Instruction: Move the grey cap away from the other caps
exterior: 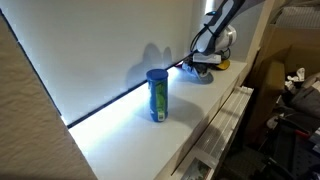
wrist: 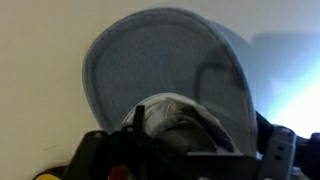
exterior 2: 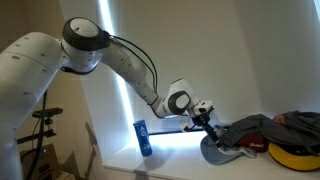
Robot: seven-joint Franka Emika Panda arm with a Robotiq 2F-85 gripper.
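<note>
White shelf [exterior: 120, 140]: blue canister [exterior: 157, 95] far from grey cap [wrist: 165, 60] beside other caps [exterior 2: 285, 125] (jaws open).

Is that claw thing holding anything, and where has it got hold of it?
Nothing yet. The gripper is down on the grey cap, at the crown behind the brim, but its jaws are still open.

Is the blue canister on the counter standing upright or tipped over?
Upright. In both exterior views the blue canister stands on its base on the white counter, its long axis vertical.
</note>
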